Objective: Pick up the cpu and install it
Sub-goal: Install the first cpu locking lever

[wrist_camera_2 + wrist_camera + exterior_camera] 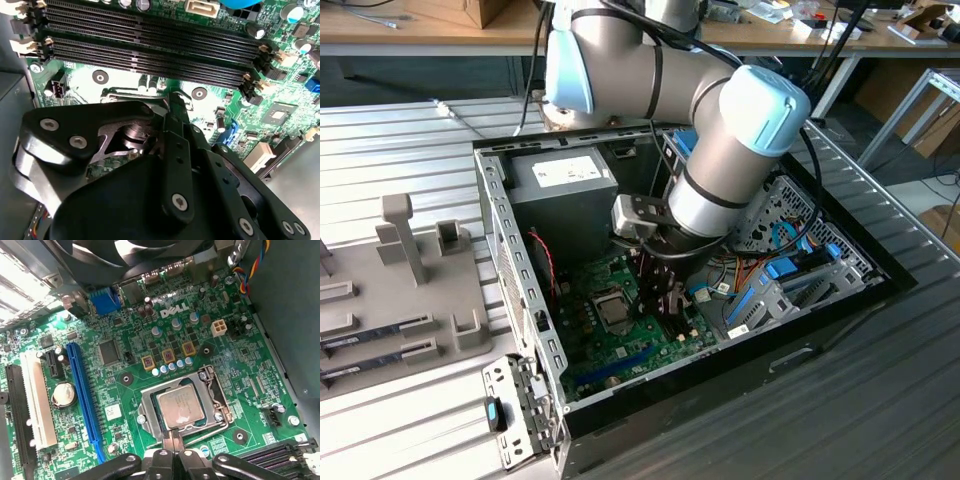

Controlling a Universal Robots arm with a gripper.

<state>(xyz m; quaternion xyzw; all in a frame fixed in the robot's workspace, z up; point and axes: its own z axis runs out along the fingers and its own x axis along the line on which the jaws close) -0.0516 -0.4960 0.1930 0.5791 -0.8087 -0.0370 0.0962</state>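
Note:
The cpu (180,407) lies flat in its socket on the green motherboard (125,340), silvery top up. The socket's metal frame (149,405) is down around it, and a wire lever (223,407) runs along its side. In the first wrist view my gripper (173,439) is shut, its thin fingertips together with nothing between them, at the socket's edge next to the cpu. I cannot tell whether they touch the frame. The second wrist view shows the gripper (177,102) from behind, pointing at the board. In the exterior view the gripper (655,292) hangs low inside the case beside the socket (613,310).
The open computer case (505,250) walls in the arm, with the power supply (565,190) at the back. Black memory slots (150,55) and a blue expansion slot (85,400) flank the socket. A grey fixture tray (400,290) on the exterior view's left holds memory sticks (380,335).

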